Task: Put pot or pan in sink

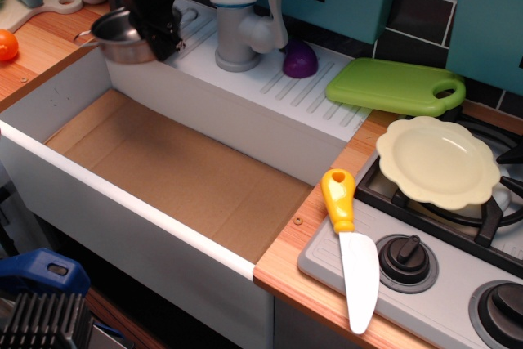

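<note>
the black gripper (151, 26) pinches the right rim of the pot (121, 36), its fingers closed on the metal. the pot hangs above the back left corner of the sink (176, 177), partly over the grooved ledge. just to the right stands the white-grey faucet (239, 14), then a purple piece (300, 60) and a green cutting board (395, 86). the arm comes down from the top edge, almost vertical. the pot is small, round, shiny silver, a little tilted.
</note>
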### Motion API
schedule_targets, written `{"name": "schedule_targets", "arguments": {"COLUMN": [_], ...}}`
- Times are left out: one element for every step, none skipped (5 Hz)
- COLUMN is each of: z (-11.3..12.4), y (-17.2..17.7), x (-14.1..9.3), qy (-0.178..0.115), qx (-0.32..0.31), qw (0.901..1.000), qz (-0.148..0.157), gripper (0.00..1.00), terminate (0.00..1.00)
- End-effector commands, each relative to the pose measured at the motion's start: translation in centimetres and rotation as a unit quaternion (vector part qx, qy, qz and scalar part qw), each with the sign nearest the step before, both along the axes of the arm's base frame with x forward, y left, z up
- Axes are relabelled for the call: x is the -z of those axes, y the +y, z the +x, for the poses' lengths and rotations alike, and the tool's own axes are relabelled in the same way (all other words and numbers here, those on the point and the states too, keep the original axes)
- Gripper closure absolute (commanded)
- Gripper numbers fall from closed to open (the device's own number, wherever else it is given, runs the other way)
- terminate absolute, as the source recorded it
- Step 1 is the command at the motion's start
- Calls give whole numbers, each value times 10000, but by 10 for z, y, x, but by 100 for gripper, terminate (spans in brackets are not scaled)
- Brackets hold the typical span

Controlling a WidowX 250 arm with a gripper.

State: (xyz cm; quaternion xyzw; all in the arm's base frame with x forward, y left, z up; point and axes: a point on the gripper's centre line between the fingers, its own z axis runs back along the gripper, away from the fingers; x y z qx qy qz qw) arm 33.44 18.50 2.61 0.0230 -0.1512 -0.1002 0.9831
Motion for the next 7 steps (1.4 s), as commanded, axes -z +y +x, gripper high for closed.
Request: {"name": "schedule_targets", "arguments": {"z": [-39,-57,-54,-42,-34,-35,-36], "y": [-16,-27,-30,-27,-23,-25,-25], "x": [-26,-7,8,21,34,46,56], "qy": [-363,-544,-752,-830,-856,-813,-665], "qx": [-1275,-1803,-1797,-1664,-1704,-1795,-2012], "qw": [9896,9796,9789,9816,9812,9802,9772], "qz": [561,698,614,432,295,212,151], "gripper": [100,100,100,100,100,100,0], "terminate": [0,0,0,0,0,0,100]}}
